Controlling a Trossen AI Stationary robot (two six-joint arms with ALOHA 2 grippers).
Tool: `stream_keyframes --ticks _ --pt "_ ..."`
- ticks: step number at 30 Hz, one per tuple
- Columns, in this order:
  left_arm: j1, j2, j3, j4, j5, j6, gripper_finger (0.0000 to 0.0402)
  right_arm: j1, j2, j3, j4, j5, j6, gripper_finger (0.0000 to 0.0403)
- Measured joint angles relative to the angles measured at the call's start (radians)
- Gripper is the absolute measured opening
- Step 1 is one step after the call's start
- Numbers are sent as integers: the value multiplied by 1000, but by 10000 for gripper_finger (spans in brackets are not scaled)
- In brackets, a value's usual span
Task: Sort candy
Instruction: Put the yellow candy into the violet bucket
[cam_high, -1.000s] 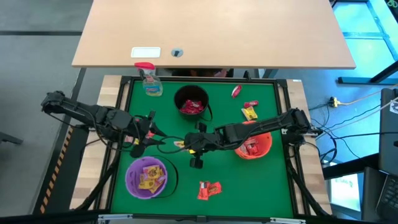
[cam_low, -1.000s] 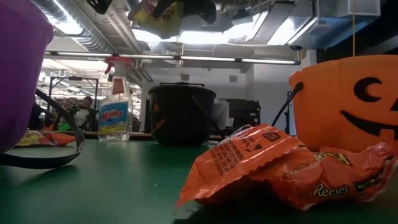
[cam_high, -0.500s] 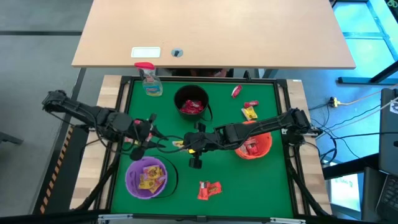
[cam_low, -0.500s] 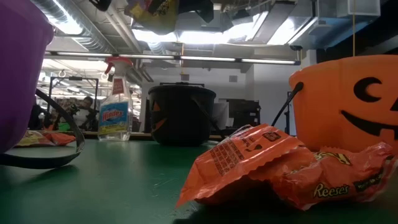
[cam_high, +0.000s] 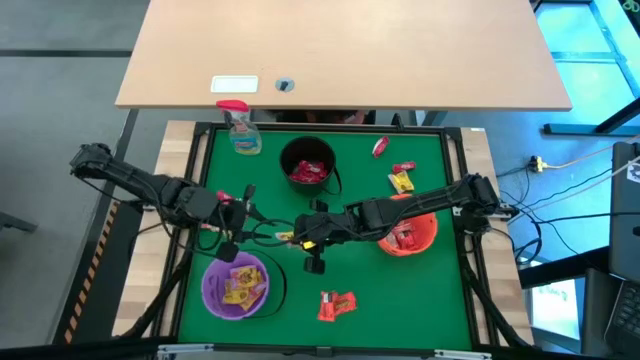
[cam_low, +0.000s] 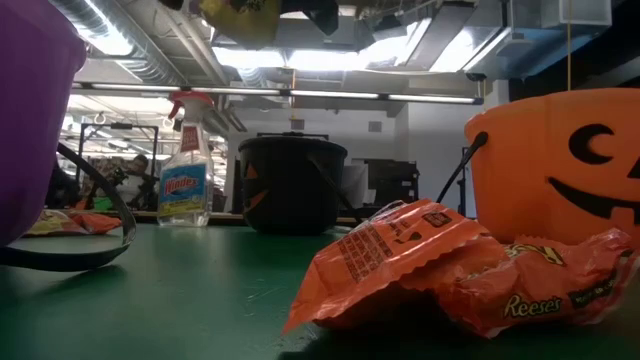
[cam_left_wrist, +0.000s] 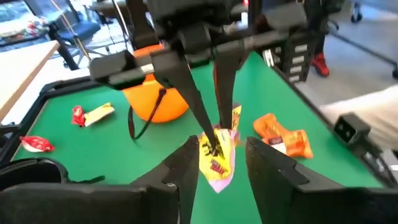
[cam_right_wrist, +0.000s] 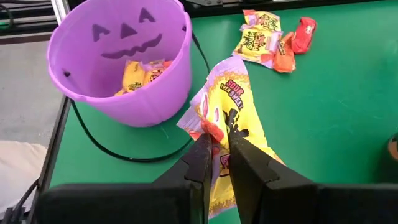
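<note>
A yellow and pink candy packet (cam_right_wrist: 231, 99) hangs in the air over the green mat, between the purple bucket (cam_high: 237, 285) and the orange bucket (cam_high: 408, 235). My right gripper (cam_high: 298, 236) is shut on it. My left gripper (cam_high: 243, 222) stands open just left of the packet and points at it. In the left wrist view its fingers (cam_left_wrist: 268, 167) show on either side of the packet's lower end (cam_left_wrist: 217, 169), and I see no touch. More candy lies inside the purple bucket (cam_right_wrist: 134, 74). My right gripper pinches the packet's upper part (cam_left_wrist: 216, 135) between its two fingers (cam_right_wrist: 244, 163). They come slanting down from the table's right side. The packet hangs below them, lifted clear of the mat, and its free end (cam_right_wrist: 229, 78) fans out past the fingertips.
A black bucket (cam_high: 308, 165) with red candy stands at the far middle, a spray bottle (cam_high: 240, 128) at the far left. Orange packets (cam_high: 336, 304) lie near the front edge. Loose candy lies at the far right (cam_high: 400, 178) and under my left arm (cam_right_wrist: 267, 38).
My left gripper has rolled about its own pointing line. My right gripper has kept its hold on the packet, which stays in the air.
</note>
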Motion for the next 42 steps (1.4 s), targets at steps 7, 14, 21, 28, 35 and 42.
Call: stream_keyframes --ticks 7,14,21,28,35,42 --pt "0 73 0 -17 -6 13 122 0 0 0 51 -49 -19 49" --pt "0 110 0 -16 70 13 122 0 0 0 48 -52 -20 49" --pt "0 73 0 -12 89 14 122 0 0 0 36 -51 -20 49" --pt "-8 64 0 -14 111 10 122 0 0 0 37 -50 -20 49" --pt "-33 65 0 -24 98 10 122 0 4 -1 -54 -49 -17 49" --pt "-39 52 0 -41 57 10 122 0 81 -58 -9 -103 -14 65"
